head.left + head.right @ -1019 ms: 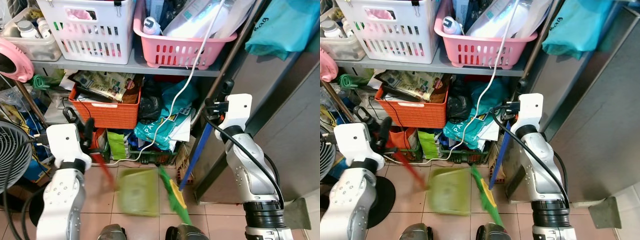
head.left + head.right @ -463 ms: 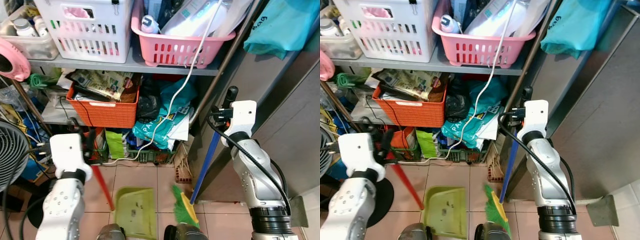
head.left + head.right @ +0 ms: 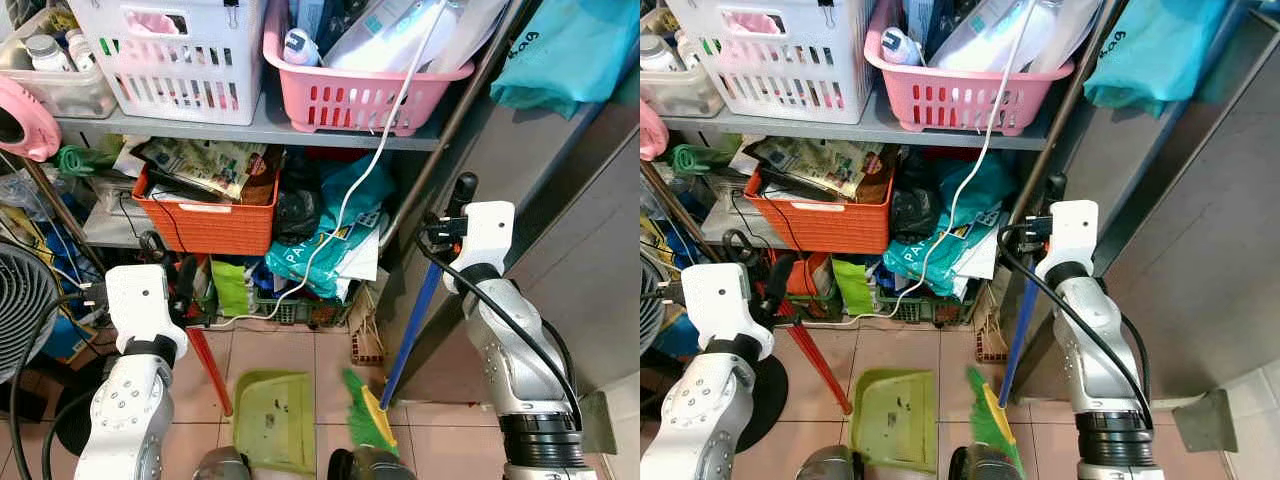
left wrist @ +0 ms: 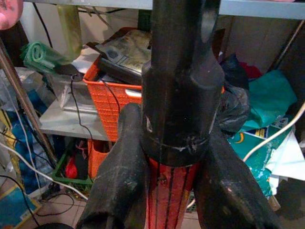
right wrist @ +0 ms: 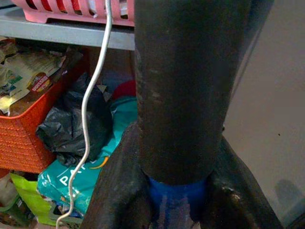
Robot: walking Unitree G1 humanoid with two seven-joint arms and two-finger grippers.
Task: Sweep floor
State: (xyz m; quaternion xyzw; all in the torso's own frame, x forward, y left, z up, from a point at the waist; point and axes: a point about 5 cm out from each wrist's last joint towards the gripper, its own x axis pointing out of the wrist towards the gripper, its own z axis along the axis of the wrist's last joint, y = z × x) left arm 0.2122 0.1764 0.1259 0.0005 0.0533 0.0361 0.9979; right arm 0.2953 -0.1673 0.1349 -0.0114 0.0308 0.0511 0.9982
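Down on the tiled floor (image 3: 290, 355) before us lies the green dustpan (image 3: 272, 420), flat on the tiles with dark specks of dirt in it, and just beside it on our right the broom's green bristle head (image 3: 365, 412) rests on the floor. Our left gripper (image 4: 167, 191) has its jaws pinched on the dustpan's red handle (image 3: 208, 368) — the left wrist view shows both black fingers (image 4: 119, 181) pressed against the red shaft below its black grip. That handle slants down from the gripper to the pan's near corner. Our right gripper (image 5: 171, 191) has its jaws pressed around the broom's blue handle (image 3: 410, 322), just under its black top sleeve; the handle runs down and inward to the bristles. Behind both tools stands a crowded metal shelf (image 3: 260, 130) carrying a white basket (image 3: 175, 60) and a pink basket (image 3: 360, 95), with an orange crate (image 3: 205, 222) on the lower level. A white cable (image 3: 350, 190) hangs down past the pink basket.
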